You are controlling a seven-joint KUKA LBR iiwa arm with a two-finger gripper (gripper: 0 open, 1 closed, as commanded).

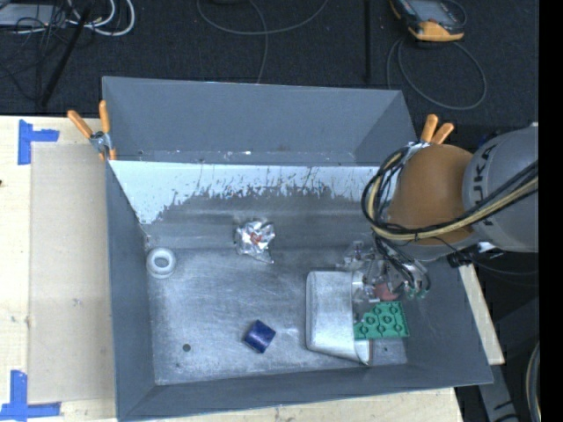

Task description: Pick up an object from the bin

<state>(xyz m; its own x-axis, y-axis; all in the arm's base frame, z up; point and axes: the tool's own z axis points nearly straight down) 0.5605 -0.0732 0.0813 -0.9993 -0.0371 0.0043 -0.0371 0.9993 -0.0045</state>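
Note:
My gripper (pixel 383 278) hangs low at the right side of the bin, under the orange wrist cover. Right below it lies a green studded building plate (pixel 382 322), and the gripper's tip is just above the plate's upper edge. To the left of the plate, touching it, lies a pale grey-white flat packet (pixel 332 315) whose upper right corner is beside the gripper. Whether anything is between the gripper's tips is hidden by its own body and cables.
A small dark blue block (pixel 259 335) lies near the front middle. A crumpled silver foil ball (pixel 255 237) sits at mid-back, and a small white ring (pixel 161 262) is by the left wall. The arm comes in over the right rim.

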